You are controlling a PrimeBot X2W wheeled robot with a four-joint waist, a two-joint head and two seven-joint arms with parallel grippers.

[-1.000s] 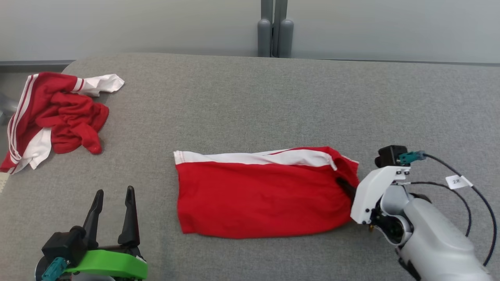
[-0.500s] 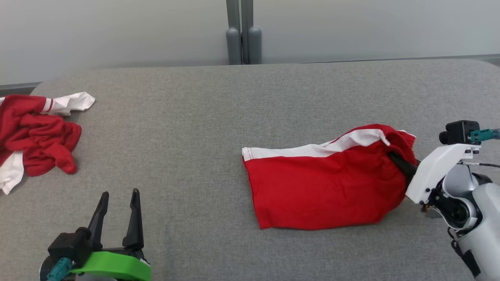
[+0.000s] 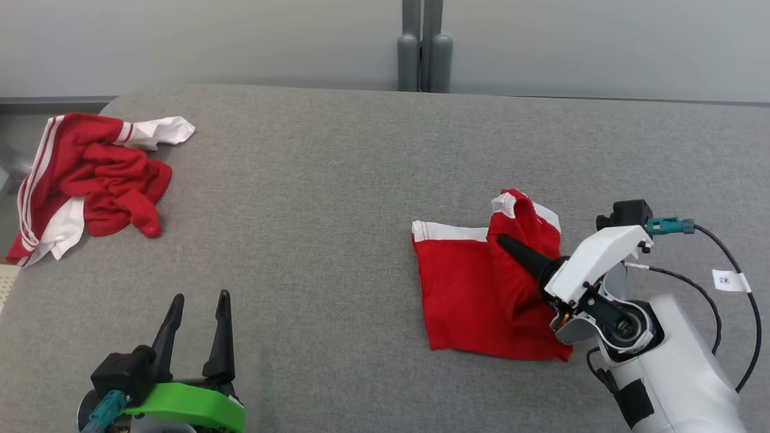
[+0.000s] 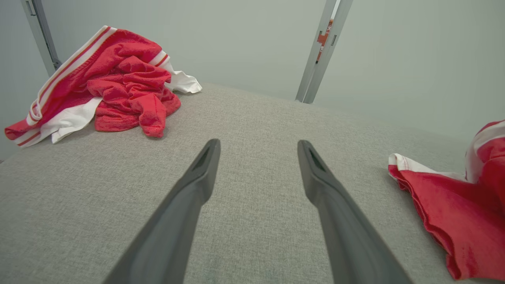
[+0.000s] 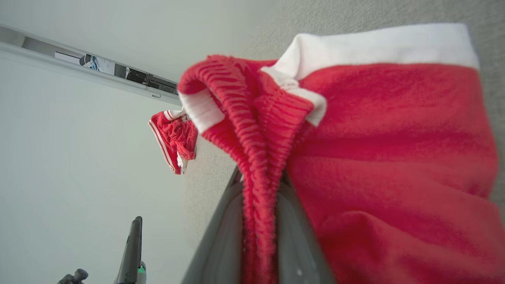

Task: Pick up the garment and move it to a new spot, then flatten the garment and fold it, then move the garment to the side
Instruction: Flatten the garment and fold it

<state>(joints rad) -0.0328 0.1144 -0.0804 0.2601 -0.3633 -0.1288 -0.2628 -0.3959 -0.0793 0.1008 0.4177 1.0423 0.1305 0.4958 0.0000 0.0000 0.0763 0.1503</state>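
Observation:
The garment [image 3: 463, 294] is a pair of red shorts with a white band, lying right of the table's middle. My right gripper [image 3: 502, 240] is shut on the garment's ribbed waistband end and holds it raised, so the cloth stands up in a fold over the flat part. In the right wrist view the ribbed edge of the garment [image 5: 394, 138] runs down between the closed fingers [image 5: 223, 240]. My left gripper [image 3: 200, 296] is open and holds nothing at the near left, its fingers [image 4: 197, 185] spread over bare table. The garment's left edge [image 4: 446, 201] lies off to its right.
A crumpled pile of red and white clothes [image 3: 96, 174] lies at the table's far left corner, also visible as the pile [image 4: 118, 83]. The grey cloth-covered table [image 3: 313, 198] has free room between the two. A grey post [image 3: 424, 45] stands behind the far edge.
The head camera swung and came back. The garment's left edge has slid right, and the held waistband end has risen over the rest, bunching the garment narrower. My left gripper stays open.

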